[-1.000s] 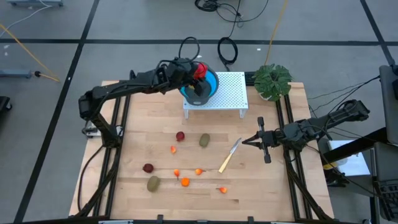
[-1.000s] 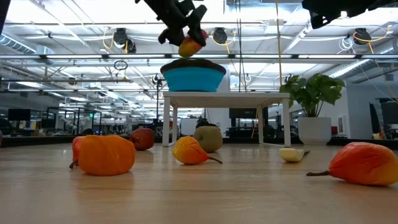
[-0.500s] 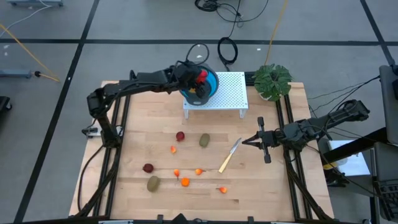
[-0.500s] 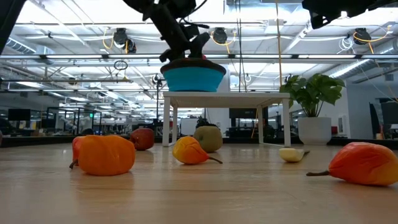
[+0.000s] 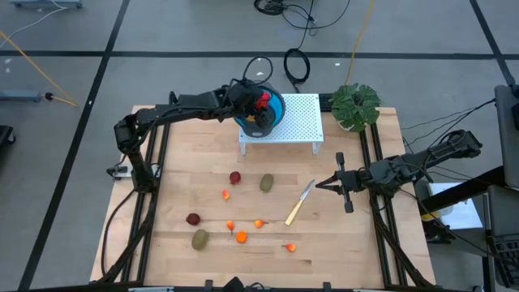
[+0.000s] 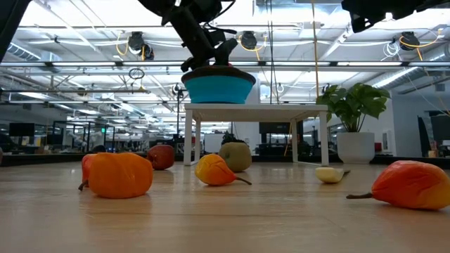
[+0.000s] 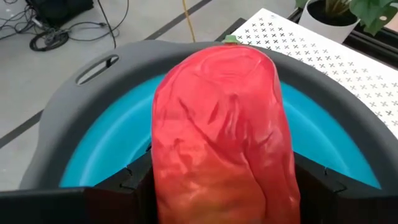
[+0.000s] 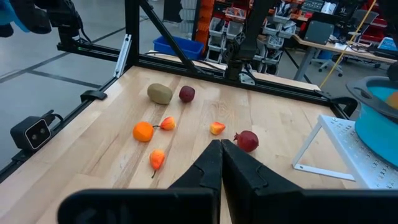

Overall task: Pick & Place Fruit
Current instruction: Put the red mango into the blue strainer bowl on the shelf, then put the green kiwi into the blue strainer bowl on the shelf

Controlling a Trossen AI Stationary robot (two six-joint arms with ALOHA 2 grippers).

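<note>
Item: oblong fruit (image 7: 224, 134) clamped in left gripper (image 5: 258, 107), held low over bowl (image 7: 93, 134) for release (right gripper (image 8: 221, 163), fingers together and empty, waits by knife (image 5: 298, 203)).

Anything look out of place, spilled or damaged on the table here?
Nothing damaged or spilled. One odd item: a yellow-handled knife lies loose among the scattered fruit. The left gripper holds the red-yellow fruit over the blue bowl; the right gripper waits shut.

Red-orange fruit (image 7: 224, 130) over a blue, grey-rimmed bowl (image 7: 99, 140).
</note>
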